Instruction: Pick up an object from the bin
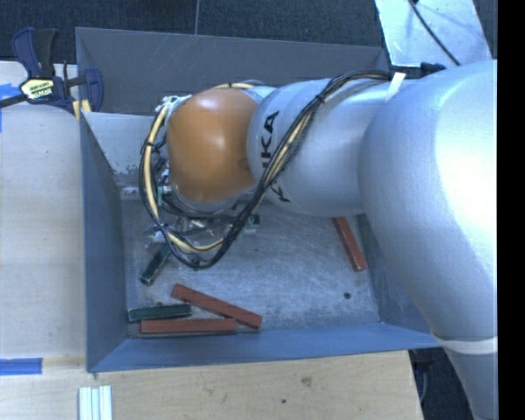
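Tool low at left of bin, grip state cannot tell; dark green stick nearest: centre over it, lift straight.

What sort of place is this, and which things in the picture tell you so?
Most likely a robotics lab's picking test rig: a silver KUKA arm reaches into a grey metal bin holding loose reddish-brown sticks and dark green ones.
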You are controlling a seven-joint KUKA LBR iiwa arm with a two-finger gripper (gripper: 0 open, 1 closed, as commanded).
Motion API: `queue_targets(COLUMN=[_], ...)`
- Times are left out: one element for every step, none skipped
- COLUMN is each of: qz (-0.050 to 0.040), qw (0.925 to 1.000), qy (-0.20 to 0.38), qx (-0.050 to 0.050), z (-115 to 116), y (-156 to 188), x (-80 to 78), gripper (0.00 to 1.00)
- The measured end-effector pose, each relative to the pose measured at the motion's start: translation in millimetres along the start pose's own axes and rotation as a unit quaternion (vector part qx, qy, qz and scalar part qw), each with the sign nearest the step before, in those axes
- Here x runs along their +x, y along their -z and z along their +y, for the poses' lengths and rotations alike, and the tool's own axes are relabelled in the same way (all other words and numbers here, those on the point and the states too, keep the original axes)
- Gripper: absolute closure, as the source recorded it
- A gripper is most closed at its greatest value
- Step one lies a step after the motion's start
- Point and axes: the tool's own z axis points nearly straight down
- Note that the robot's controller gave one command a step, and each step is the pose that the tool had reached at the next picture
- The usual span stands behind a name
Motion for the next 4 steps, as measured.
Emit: queue_targets(qz=[-0.0014, 0.0006, -0.0005, -0.0038], qw=[1.0, 0.9999, 0.9997, 0.9994], qy=[-0.004, -0.014, -0.025, -0.034], qx=[0.001, 0.0, 0.0, 0.002], z=[45, 57, 59, 49], y=[-7, 1, 23, 176], x=[46.7, 52.0, 43.8, 12.9], gripper=[1.0, 1.0, 1.0, 1.0])
